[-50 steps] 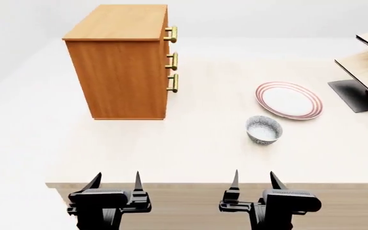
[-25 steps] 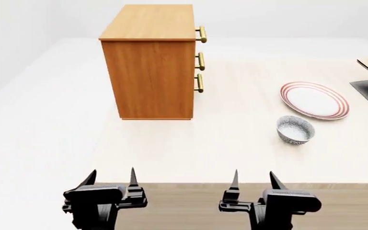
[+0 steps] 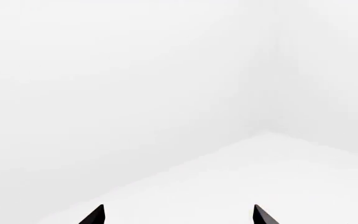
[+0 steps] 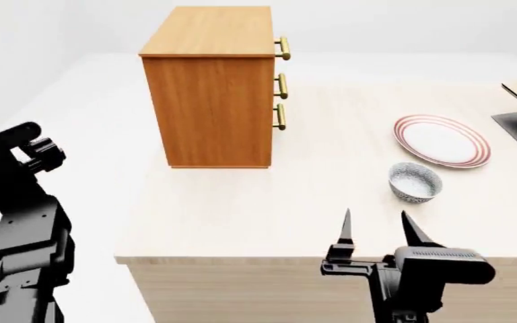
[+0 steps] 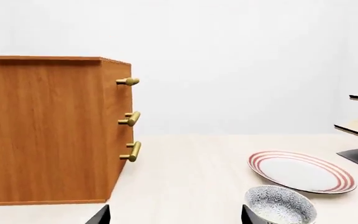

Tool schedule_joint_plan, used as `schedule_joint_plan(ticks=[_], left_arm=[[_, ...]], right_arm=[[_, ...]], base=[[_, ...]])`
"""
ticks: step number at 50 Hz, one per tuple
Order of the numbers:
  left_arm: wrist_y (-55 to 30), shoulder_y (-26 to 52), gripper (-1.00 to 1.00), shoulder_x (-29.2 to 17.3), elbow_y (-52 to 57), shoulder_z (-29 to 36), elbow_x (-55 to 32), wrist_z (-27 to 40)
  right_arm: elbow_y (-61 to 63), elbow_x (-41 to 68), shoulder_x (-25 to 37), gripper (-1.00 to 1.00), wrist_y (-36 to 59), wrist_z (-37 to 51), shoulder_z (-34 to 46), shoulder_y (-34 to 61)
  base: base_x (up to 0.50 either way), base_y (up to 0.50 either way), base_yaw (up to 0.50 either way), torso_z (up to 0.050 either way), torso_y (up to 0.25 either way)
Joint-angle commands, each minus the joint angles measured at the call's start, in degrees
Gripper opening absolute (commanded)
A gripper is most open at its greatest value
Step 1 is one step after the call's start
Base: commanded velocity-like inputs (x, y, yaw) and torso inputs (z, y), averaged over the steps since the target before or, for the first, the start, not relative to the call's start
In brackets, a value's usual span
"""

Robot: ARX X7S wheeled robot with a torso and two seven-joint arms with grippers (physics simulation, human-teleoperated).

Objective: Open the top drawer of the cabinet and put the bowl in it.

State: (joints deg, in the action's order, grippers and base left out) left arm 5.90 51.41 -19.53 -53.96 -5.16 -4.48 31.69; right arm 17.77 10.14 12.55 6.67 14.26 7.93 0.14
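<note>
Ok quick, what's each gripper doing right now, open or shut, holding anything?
Left gripper: open, fingers spread, holding nothing.
Right gripper: open, empty, short of the bowl.

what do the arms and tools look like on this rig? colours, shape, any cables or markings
Both arms are matte black with blocky, segmented links; the left arm shows chunky stacked housings with ribbed detail. The right tool sits on a black boxy body with two thin, pointed, blade-like black fingers. The left tool shows only two black pointed tips. No loose cables, labels or markings visible.
</note>
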Motion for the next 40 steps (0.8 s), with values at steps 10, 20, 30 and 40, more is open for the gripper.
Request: schedule_joint_plan(ticks=[10, 20, 30, 40], left_arm=[[-2.85, 11.45, 1.0, -5.29, -21.03, -0.53, 4.43, 8.06], [-2.44, 11.64, 1.0, -5.23, -21.02, -0.32, 4.42, 5.62], [-2.32, 12.57, 1.0, -5.79, -21.02, 0.13, 4.69, 5.78], [-1.8, 12.84, 1.0, -5.91, -21.02, -0.14, 4.26, 5.42]], right_arm=[[-5.54, 3.35, 12.11, 1.0, 43.81, -5.13, 2.7, 62.13], [-45.03, -0.27, 6.86, 1.0, 31.48, -6.94, 4.49, 81.6], [-59.22, 0.53, 3.91, 1.0, 26.94, -6.99, 3.24, 83.91], [-63.77, 2.15, 3.81, 1.0, 30.92, -6.71, 1.61, 83.91]], base=[[0.0, 0.0, 0.0, 0.0, 0.0], [0.0, 0.0, 0.0, 0.0, 0.0], [0.0, 0.0, 0.0, 0.0, 0.0], [0.0, 0.0, 0.0, 0.0, 0.0]])
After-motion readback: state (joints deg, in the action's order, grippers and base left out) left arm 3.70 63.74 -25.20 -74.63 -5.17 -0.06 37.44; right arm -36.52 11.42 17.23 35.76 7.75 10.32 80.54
